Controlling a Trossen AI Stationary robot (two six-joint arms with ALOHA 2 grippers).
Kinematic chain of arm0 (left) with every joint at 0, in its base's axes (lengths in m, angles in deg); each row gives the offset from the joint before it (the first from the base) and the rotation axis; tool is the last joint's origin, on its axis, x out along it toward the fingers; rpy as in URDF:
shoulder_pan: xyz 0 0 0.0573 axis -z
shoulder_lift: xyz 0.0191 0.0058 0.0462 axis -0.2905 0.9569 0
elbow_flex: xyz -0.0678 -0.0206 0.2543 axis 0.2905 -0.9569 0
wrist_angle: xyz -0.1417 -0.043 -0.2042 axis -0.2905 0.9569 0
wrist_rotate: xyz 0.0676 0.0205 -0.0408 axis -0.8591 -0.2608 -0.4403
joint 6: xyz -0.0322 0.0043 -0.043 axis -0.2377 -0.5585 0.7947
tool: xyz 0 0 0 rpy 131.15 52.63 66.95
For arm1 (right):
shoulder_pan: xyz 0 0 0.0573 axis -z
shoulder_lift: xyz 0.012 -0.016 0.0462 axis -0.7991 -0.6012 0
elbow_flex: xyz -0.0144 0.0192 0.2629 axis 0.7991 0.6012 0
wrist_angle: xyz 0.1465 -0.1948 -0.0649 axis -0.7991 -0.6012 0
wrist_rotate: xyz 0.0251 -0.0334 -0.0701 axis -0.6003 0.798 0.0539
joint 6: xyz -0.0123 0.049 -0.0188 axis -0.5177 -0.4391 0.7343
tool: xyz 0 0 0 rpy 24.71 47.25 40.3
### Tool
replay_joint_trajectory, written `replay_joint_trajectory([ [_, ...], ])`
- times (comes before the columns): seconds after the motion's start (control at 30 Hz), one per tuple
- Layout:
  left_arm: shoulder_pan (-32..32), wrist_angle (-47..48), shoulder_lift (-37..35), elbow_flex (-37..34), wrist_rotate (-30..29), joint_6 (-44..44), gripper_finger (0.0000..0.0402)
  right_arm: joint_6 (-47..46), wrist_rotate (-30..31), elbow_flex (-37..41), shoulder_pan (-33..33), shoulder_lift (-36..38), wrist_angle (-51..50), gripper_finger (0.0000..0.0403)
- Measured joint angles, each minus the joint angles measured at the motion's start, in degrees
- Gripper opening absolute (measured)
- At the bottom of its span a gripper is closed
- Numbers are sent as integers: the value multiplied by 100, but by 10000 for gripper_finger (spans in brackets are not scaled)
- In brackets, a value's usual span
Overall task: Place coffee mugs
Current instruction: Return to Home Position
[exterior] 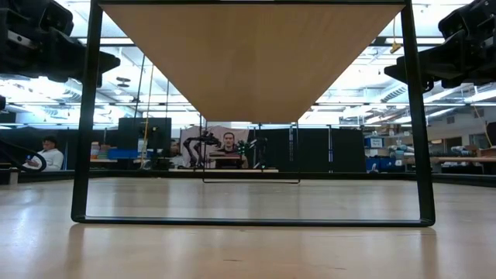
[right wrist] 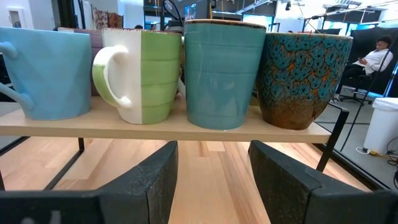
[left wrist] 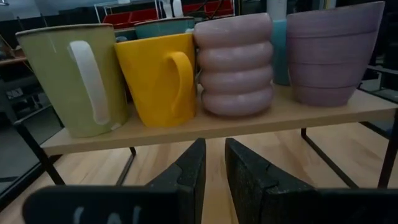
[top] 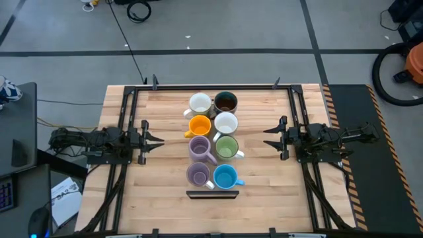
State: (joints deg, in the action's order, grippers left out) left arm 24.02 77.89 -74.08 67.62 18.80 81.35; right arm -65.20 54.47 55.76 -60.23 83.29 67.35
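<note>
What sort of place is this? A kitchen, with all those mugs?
Probably a robotics lab or workshop, not a kitchen: two robot arms flank the wooden table bearing the mugs, and a person sits by monitors in the big open hall behind.

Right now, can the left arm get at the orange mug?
Probably yes. The orange mug stands in the column nearer the left gripper, handle turned towards it, and nothing lies between. A lavender mug stands close beside it, so a grasp may be tight.
</note>
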Motion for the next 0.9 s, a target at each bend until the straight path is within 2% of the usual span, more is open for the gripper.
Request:
replay_joint_trajectory([
  [0.53,0,54,0,-2,-15,-38,68,0,0,0,0,0,0,205],
  [0.9,0,-324,1,-37,-43,-38,68,-2,0,0,-2,0,1,205],
])
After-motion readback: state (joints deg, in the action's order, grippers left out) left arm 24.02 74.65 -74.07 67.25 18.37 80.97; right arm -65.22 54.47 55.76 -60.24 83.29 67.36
